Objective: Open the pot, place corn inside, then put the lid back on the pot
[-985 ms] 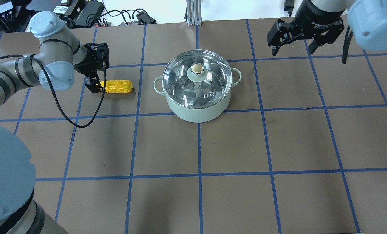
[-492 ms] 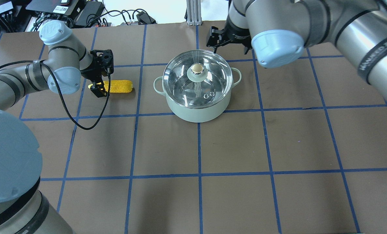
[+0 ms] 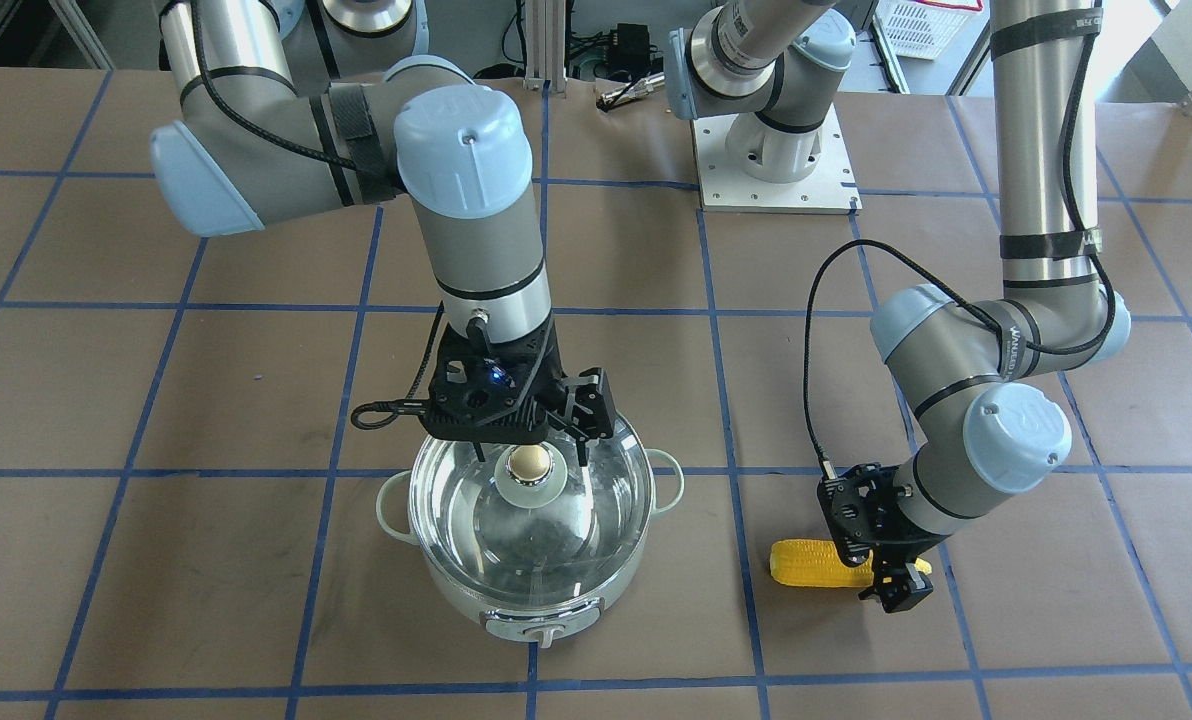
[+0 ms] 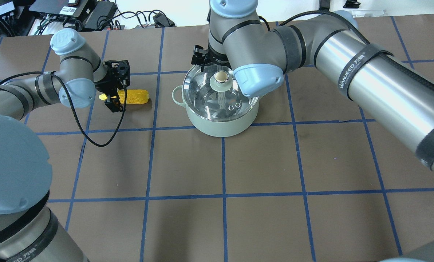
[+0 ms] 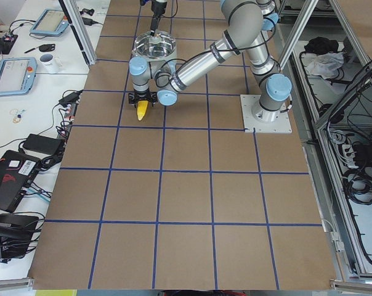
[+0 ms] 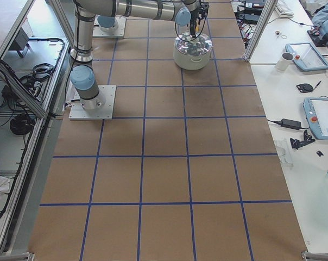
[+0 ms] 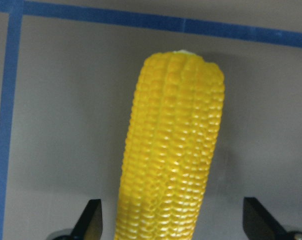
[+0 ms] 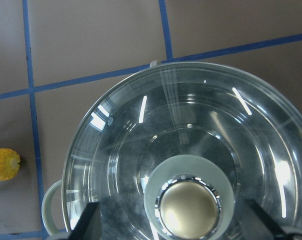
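Right pincer, released astride the glass lid knob, might clamp off-centre and drop it; left pincer gapes around corn.

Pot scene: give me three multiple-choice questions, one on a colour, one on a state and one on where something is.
1. The pot has an outer wall that is: A pale green, B red, C black.
2. The lid is: A seated on the pot, B hanging in the air above it, C upside down inside it.
3. The corn lies: A inside the pot, B on the lid, C on the table, to the robot's left of the pot.

Answers: 1 A, the overhead view shows a mint-green wall. 2 A, the glass dome covers the pot's mouth. 3 C, the cob rests on the brown tabletop beside the pot.
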### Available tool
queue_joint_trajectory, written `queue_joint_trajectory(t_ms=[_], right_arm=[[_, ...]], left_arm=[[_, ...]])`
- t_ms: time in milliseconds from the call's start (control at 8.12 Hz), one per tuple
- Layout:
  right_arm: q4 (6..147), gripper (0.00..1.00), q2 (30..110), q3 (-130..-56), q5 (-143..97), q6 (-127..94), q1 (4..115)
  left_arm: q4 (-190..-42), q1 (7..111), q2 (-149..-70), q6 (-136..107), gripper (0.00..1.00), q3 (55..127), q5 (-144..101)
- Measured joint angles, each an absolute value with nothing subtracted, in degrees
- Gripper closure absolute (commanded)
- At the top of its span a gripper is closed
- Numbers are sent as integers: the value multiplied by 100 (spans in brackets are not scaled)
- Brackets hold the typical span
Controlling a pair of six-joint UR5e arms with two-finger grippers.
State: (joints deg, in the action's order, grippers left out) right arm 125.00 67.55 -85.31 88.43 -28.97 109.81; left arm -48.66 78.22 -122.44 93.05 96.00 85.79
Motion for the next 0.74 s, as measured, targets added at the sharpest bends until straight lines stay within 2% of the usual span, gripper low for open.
queue_joint_trajectory(t_ms=[123,615,738], right_arm=[[12512,0,6632,-8493,8848,-2986,11050],[11832,0,6389,-8040,9206,-2461,11081],[11787,10,6359,-8013,9223,-2483,11078]], left_arm=[[-4857,7822,-12281,9283,100,9602,8588],[-4838,7822,-12161,9323,100,9594,9091],[-4879,7822,-12046,9334,100,9594,9316]])
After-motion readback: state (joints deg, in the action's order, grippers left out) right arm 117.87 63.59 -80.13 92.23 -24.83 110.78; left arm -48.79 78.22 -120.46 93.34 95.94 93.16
